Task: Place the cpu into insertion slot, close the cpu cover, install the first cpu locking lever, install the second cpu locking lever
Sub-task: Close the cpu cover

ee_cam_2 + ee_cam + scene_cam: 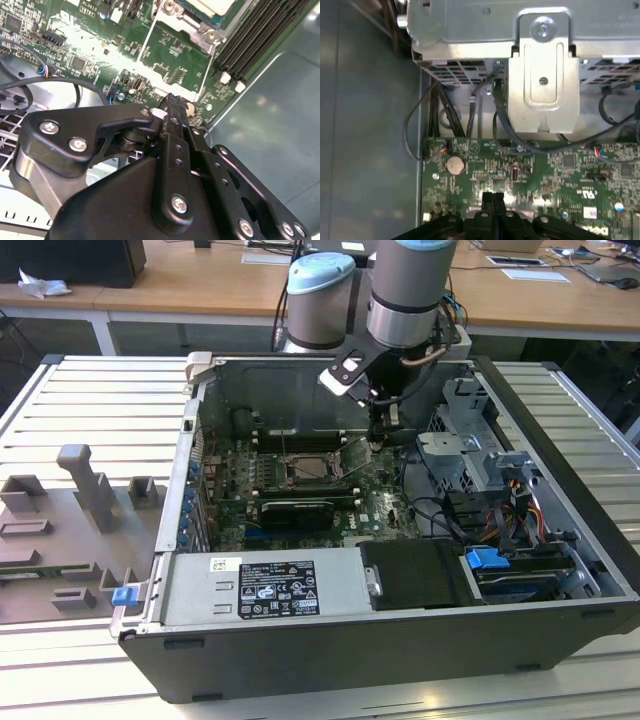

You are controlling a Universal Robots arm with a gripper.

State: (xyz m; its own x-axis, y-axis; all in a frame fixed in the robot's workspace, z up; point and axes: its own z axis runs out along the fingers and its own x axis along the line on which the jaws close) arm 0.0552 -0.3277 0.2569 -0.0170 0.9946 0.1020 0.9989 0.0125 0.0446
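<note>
Arm is hanging into the open computer case (400, 650), with the gripper (383, 440) hovering close over the green motherboard (385, 502), just to the exterior view's right of the insertion slot (305, 470). Its two black fingers (170, 131) are pressing together, and nothing is showing between them in both wrist views. In the second wrist view the cpu (207, 4) is sitting in the slot, its pale top exposed, and the cpu cover (192, 22) is raised open. A thin wire lever (144, 40) is running alongside the frame, and I cannot tell whether it is latched.
</note>
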